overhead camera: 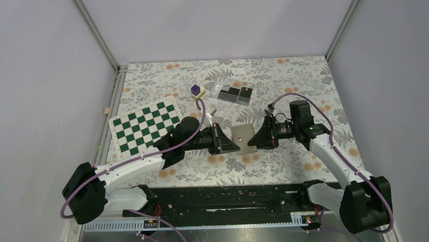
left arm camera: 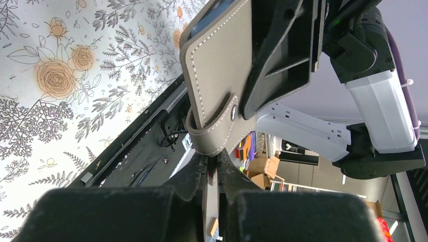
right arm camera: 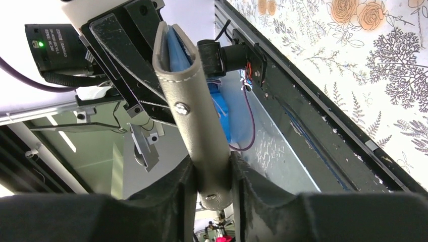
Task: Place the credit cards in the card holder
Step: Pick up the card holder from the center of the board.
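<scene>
Top external view shows the wallet (overhead camera: 243, 137) held up between your two arms at the middle of the table (overhead camera: 286, 70). The left gripper (overhead camera: 233, 146) is on one edge and the right gripper (overhead camera: 256, 140) on the opposite one. Both are closed tight on it, with nothing else in either.

The cards (overhead camera: 225, 93) lie well apart from all this, in the clear box (overhead camera: 238, 85) at the far side, so the job now seems to be getting the wallet open.

On the left wrist camera, your fingers pinch the wallet's bottom edge right below the strap (left arm camera: 214, 132), and the snap (left arm camera: 233, 112) looks fastened. On the right wrist camera, the wallet stands edge-on and folded, with only a sliver of blue lining showing at the top.

Keep the right grip firm on the body as your anchor, and work the strap with the left, peeling it away from the cover rather than twisting. Pull gently, because two clamped arms tugging apart could tear it or make it slip. Get lower over the table in case it drops.
</scene>
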`<state>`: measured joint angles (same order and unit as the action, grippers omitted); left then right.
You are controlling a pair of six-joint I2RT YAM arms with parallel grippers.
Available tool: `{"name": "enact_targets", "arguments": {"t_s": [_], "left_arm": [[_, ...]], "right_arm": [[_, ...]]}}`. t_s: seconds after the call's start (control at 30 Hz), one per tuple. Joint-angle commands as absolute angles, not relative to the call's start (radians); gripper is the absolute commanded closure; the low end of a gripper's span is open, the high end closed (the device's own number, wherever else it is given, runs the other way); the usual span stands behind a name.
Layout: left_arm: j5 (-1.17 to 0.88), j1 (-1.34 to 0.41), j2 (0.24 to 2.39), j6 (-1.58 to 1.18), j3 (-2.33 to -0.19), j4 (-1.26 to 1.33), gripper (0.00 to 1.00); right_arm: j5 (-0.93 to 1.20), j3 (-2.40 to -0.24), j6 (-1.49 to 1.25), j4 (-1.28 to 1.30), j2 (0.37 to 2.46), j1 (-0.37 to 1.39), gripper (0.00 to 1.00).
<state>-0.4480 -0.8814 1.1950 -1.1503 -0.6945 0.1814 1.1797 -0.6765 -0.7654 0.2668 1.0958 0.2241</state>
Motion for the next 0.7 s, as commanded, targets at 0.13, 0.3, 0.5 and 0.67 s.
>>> {"name": "enact_targets", "arguments": {"t_s": [0.13,0.3,0.5,0.67], "left_arm": [[-0.438,-0.883,1.173,-1.098,-0.749,0.131,0.65],[-0.242,-0.89,1.149,-0.956,-0.898,-0.263,0.33],[-0.098,-0.945,1.253,-0.854,-1.089,-0.53,0.29],[-0.049,-1.029,1.382,-0.836,-1.214,-0.604,0.29]], "right_arm": [[1.217,-0.703,-0.705,0.347,1.066,0.26,1.0],[1.07,-0.773,-0.534,0.596,1.063,0.263,1.0],[0.877,-0.861,-0.398,0.801,1.074,0.298,1.0],[0.773,-0.889,-0.366,0.873,1.076,0.326,1.0]]}}
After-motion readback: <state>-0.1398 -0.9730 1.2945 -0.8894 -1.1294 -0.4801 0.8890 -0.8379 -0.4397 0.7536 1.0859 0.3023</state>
